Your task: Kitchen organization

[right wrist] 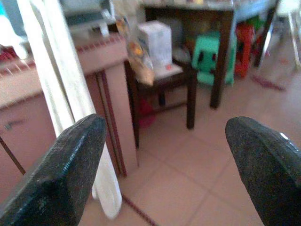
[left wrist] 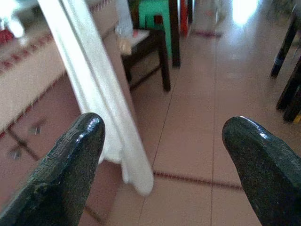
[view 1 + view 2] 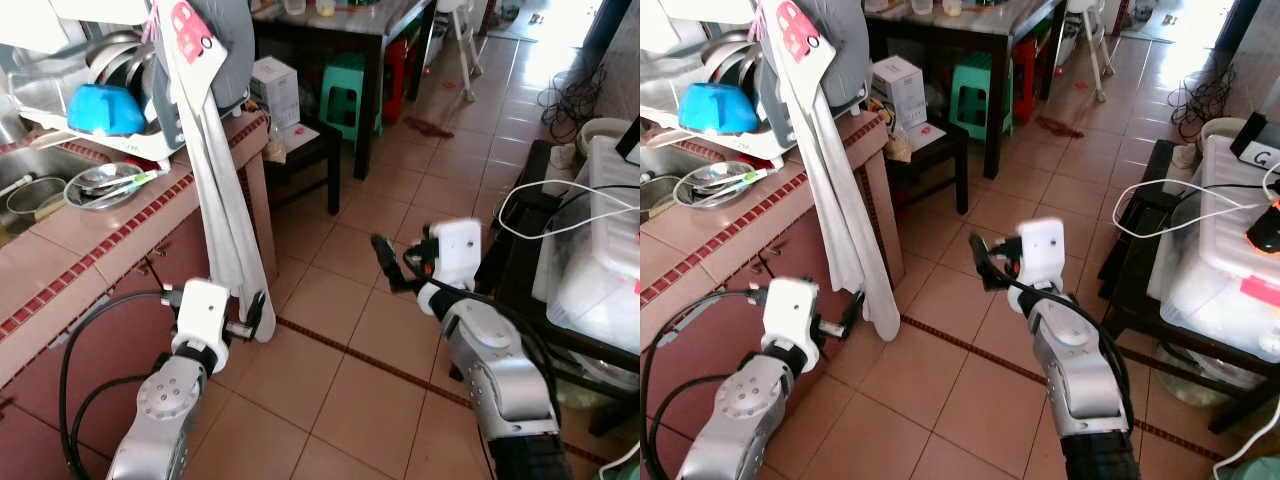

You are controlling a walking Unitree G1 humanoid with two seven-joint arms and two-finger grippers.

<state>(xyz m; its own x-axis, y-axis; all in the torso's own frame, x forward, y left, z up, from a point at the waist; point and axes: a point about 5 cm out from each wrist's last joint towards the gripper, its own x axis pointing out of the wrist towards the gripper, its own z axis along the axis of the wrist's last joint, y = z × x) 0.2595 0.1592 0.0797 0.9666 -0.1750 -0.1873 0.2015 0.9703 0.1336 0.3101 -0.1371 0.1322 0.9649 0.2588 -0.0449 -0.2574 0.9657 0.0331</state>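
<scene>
Down low, the left gripper is held out level in front of the counter, its silver forearm rising from the bottom edge of the head view. Its two black fingers are spread wide with nothing between them. Their tips sit right at the lower end of the white cloth; whether they touch it cannot be told.

The right gripper is raised higher over the tiled floor, forearm bent upward, fingers pointing towards the counter. These fingers also stand wide apart and grip nothing.

The white cloth hangs from the dish rack on the counter, down past the counter edge nearly to the floor. A blue bowl sits upturned on the rack, and a metal plate with utensils lies just beside the sink.

Further off, a dark side table stands against the counter's end, with a white box on it. A green stool stands beyond, under a larger dark table. To the robot's right a clear plastic container rests on a dark stand, with a white cable looped over it.
</scene>
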